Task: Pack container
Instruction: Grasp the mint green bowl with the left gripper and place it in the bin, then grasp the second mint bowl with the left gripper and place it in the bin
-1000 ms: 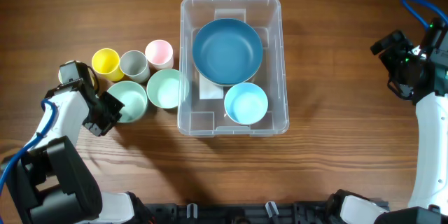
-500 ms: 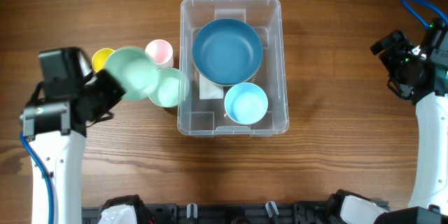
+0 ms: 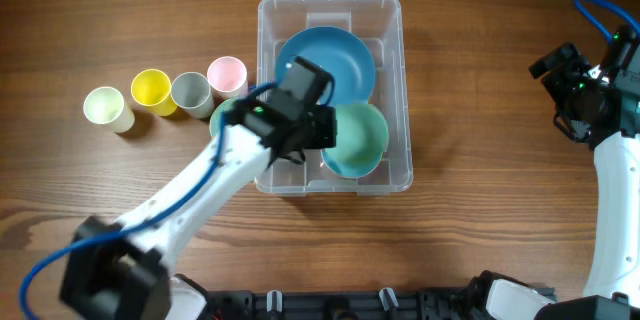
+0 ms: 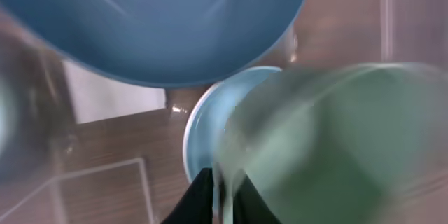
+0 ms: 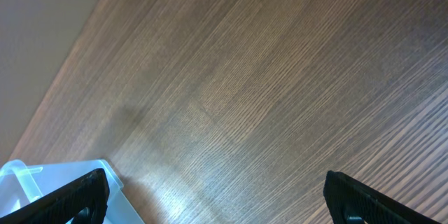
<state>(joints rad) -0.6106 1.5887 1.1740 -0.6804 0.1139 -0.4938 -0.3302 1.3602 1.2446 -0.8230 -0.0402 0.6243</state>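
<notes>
The clear container [image 3: 330, 3] stands mid-table. It holds a dark blue bowl [image 3: 335, 55] and a light blue bowl [image 4: 204, 129]. My left gripper [image 3: 326, 130] is shut on the rim of a green bowl [image 3: 360, 135] and holds it inside the container, right over the light blue bowl. In the left wrist view the fingers [image 4: 222, 201] pinch the green bowl's [image 4: 336, 147] edge, with the dark blue bowl [image 4: 161, 21] beyond. My right gripper [image 5: 224, 203] is open and empty over bare table, far right of the container's corner [image 5: 42, 182].
Left of the container stand a pale cup [image 3: 104, 107], a yellow cup [image 3: 151, 90], a grey cup [image 3: 190, 93] and a pink cup [image 3: 227, 75]. A second mint bowl [image 3: 222, 116] sits by the container's left wall, partly under my left arm.
My left arm lifted the green bowl from the table's left side and carried it right, into the container over the light blue bowl. The right arm has not moved.
</notes>
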